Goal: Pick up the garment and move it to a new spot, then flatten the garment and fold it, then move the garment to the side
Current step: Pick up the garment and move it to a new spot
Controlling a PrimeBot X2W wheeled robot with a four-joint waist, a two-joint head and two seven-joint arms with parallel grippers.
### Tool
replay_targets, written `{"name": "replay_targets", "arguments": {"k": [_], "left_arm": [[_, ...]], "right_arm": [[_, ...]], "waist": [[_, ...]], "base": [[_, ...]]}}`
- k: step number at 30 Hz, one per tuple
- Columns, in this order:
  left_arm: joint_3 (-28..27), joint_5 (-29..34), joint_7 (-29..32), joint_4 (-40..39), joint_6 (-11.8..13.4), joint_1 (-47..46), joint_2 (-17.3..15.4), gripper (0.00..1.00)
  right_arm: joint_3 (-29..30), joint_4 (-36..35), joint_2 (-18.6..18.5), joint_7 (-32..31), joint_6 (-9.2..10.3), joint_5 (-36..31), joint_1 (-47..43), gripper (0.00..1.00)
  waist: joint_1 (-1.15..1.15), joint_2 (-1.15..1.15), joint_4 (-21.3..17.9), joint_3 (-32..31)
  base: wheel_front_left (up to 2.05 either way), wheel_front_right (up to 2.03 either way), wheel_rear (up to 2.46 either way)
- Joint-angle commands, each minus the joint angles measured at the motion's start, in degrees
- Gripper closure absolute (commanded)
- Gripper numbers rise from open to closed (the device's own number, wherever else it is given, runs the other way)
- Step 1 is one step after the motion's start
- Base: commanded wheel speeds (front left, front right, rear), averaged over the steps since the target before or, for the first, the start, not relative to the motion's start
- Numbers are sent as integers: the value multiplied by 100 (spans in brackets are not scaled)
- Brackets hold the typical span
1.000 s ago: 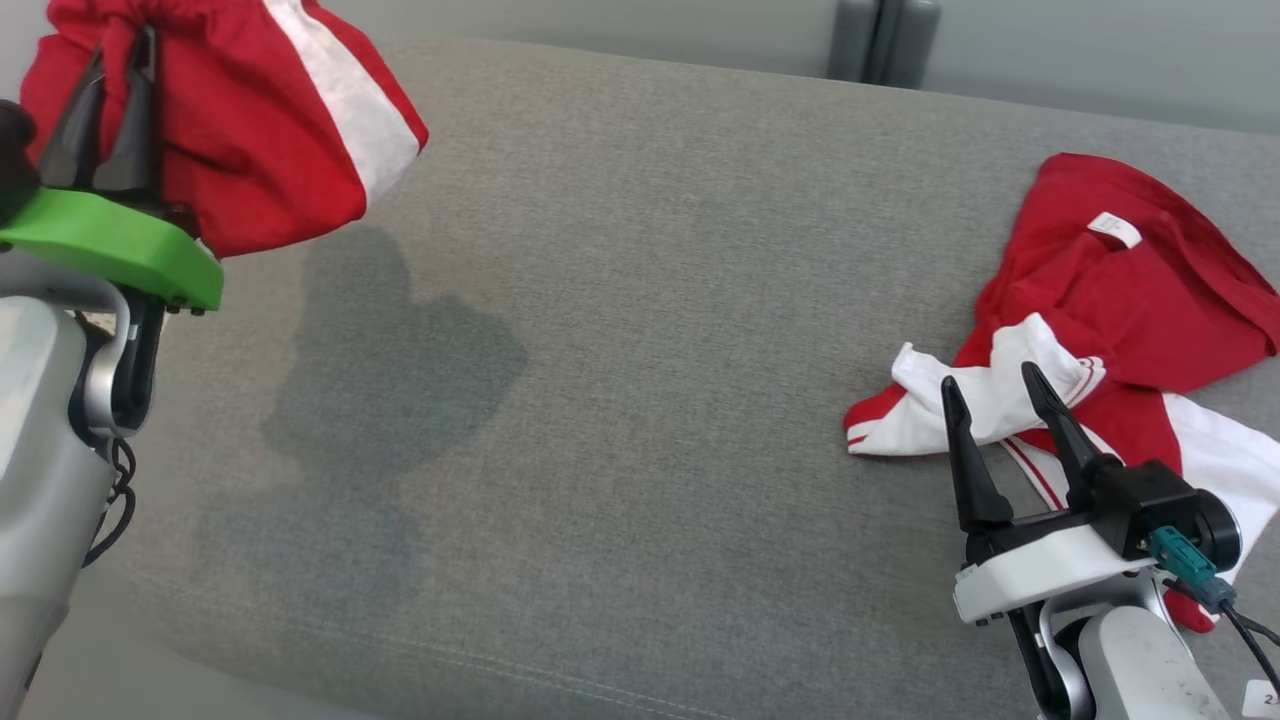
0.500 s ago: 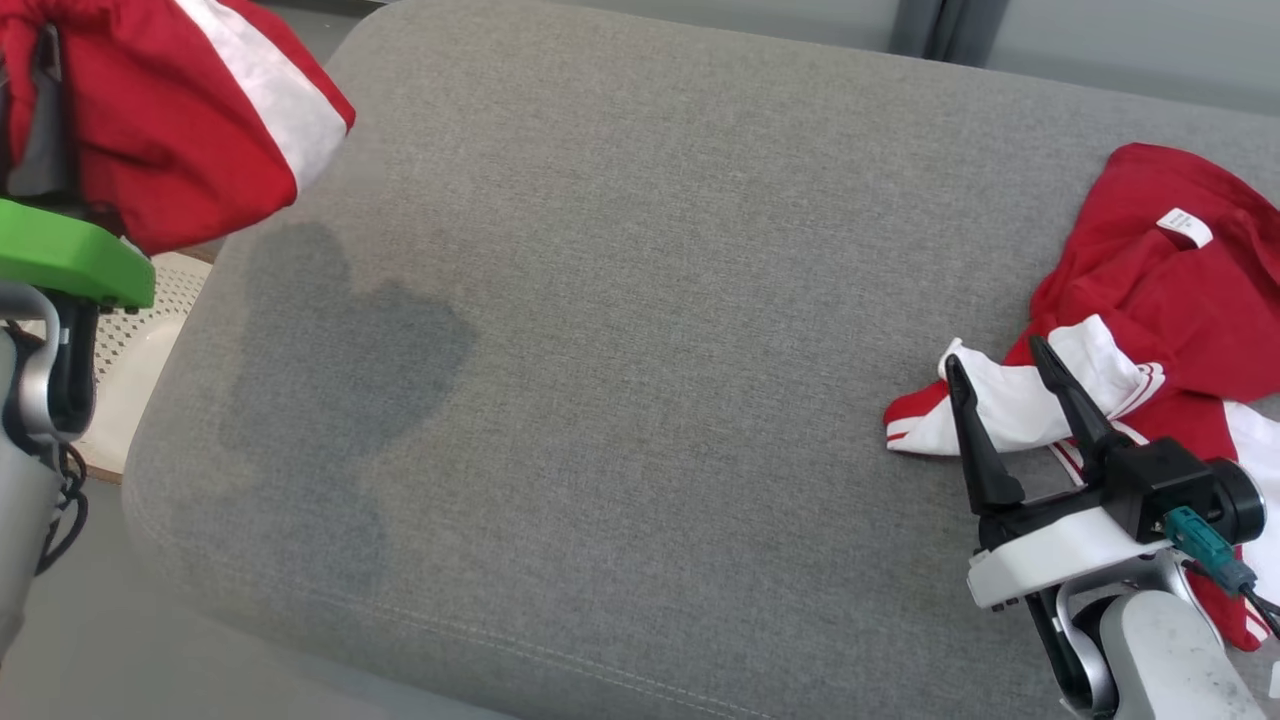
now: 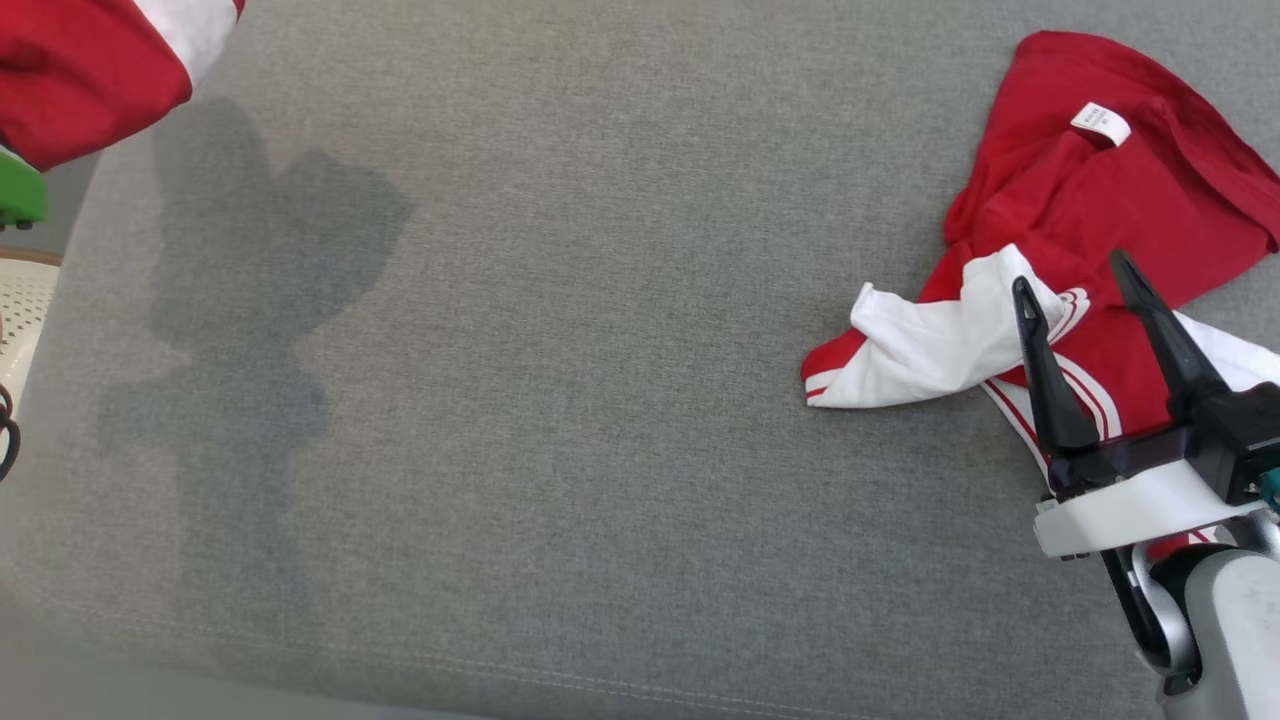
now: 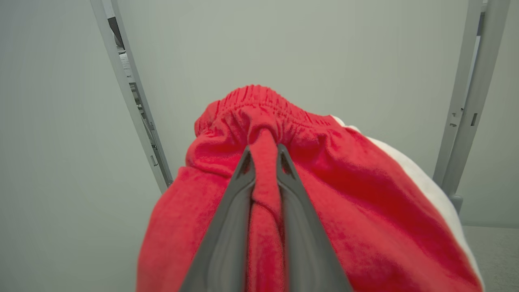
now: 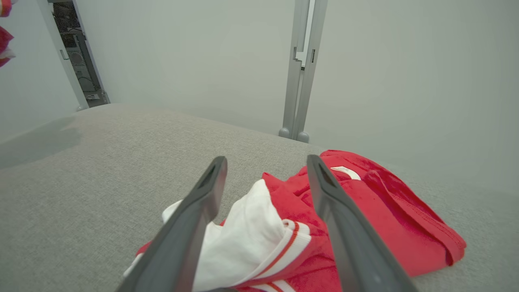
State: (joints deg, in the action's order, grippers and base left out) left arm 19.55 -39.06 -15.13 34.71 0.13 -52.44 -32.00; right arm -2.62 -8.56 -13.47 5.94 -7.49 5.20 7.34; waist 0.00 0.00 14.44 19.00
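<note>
The left gripper (image 4: 263, 152) is clamped on the gathered waistband of the garment (image 4: 365, 211), red shorts with a white side stripe. The garment hangs clear of the grey cushion (image 3: 600, 400), over its far left corner, and casts a shadow (image 3: 260, 240) on the fabric. The right gripper (image 3: 1069, 272) has its fingers wide apart and holds nothing. It is poised over a crumpled red-and-white shirt (image 3: 1080, 200) that lies on the cushion's right side with its white label (image 3: 1100, 122) facing up. Beside the cushion's left edge is a pale perforated surface (image 3: 20, 310); I cannot tell whether it is a basket.
</note>
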Motion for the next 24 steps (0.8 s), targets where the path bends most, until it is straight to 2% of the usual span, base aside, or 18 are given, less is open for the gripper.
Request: {"name": "replay_targets", "arguments": {"k": [1,8,15,16,17,24], "left_arm": [[-100,37,-3,118,-63,-102,68,100],[-716,122,-3,952,-305,-64,351,100],[-1070,294,-4,1602,-485,68,696,99],[-1109,351,-3,1698,-496,45,736,33],[-1128,419,-4,1735,-493,18,748,0],[-1565,946,-3,1507,-415,-24,794,0]], "right_arm": [[47,-144,-50,-77,0,-72,-5,0],[184,-814,-141,-346,0,-121,40,0],[311,-1047,-185,-479,0,-122,-67,0],[324,-1061,-194,-488,0,-119,-70,0],[327,-1075,-198,-505,0,-121,-70,0],[322,-998,-158,-473,0,-107,-59,0]], "waist": [[0,0,-394,425],[0,0,-650,812],[0,0,-714,1019],[0,0,-716,1033],[0,0,-716,1043],[0,0,-701,974]], "base": [[0,0,0],[0,0,0],[0,0,0],[0,0,0],[0,0,0],[0,0,0]]}}
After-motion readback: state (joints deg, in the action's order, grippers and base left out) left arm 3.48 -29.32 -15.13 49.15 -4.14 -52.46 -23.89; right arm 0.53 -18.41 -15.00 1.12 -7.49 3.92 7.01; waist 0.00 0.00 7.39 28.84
